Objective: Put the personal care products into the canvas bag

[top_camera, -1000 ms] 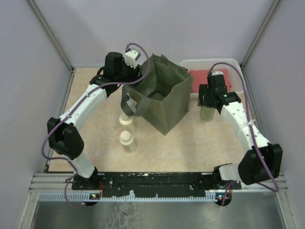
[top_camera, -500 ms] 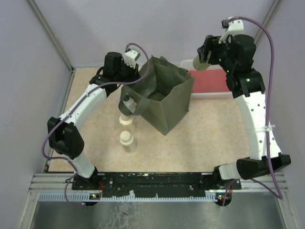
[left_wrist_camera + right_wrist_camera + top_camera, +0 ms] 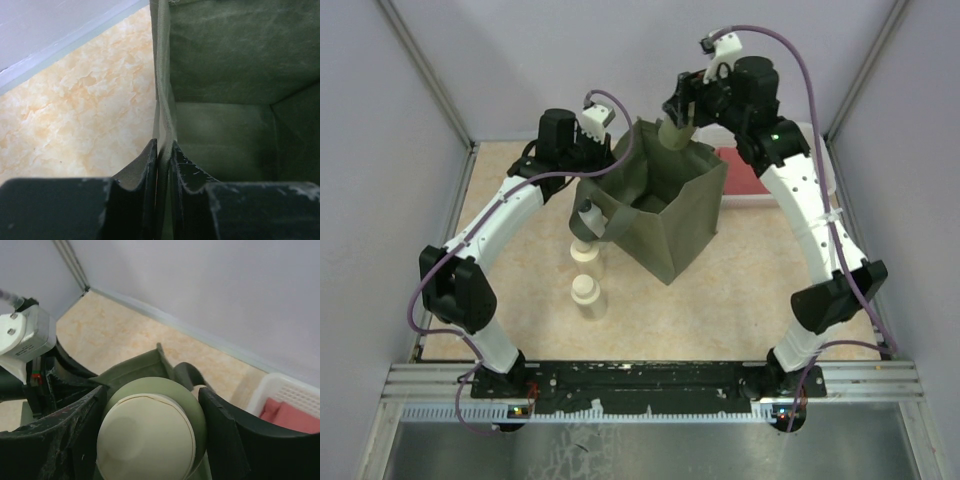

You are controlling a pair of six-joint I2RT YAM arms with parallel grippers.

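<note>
Pale yellowish bottle (image 3: 147,440) – hanging over canvas bag (image 3: 680,215)
Clamped between fingers of right gripper (image 3: 680,112), above bag's far rim, not yet inside. Left gripper (image 3: 164,150) closed on bag's wall, fabric pinched tight between jaws. Bag upright on table (image 3: 740,300), mouth open. Cream-capped bottle (image 3: 587,295) standing left of bag – apart from it. Red cloth (image 3: 745,172) beyond bag's right side.
</note>
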